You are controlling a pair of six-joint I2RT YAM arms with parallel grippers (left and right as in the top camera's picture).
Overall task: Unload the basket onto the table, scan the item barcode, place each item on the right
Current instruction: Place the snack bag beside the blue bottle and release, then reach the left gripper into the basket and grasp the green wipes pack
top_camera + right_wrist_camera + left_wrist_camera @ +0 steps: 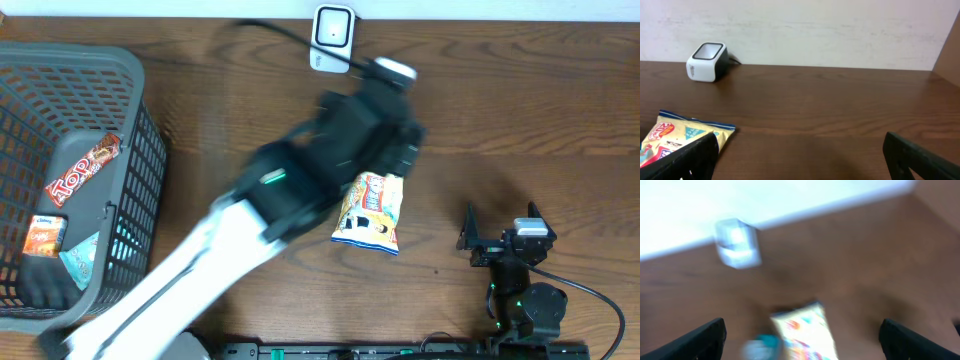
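At the left, the grey basket point(75, 52) holds a Top bar point(85, 170) and some small packs. Our left pincer point(803, 330) hangs wide above the snack packet point(368, 212), which lies loose on the bench point(520, 120) near the barcode scanner point(332, 32). Our right pincer point(800, 142) is wide too, and empty. The risk, we judge, is that the packet lies away from the scanner's window, so no read registers. A hurried regrip could also crumple the barcode.

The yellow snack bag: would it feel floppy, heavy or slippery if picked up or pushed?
The yellow printed snack bag looks like thin film with a crimped edge, so it is probably light and floppy. Its smooth surface may slip. Lying flat on the brown wooden table, it would likely slide, not roll.
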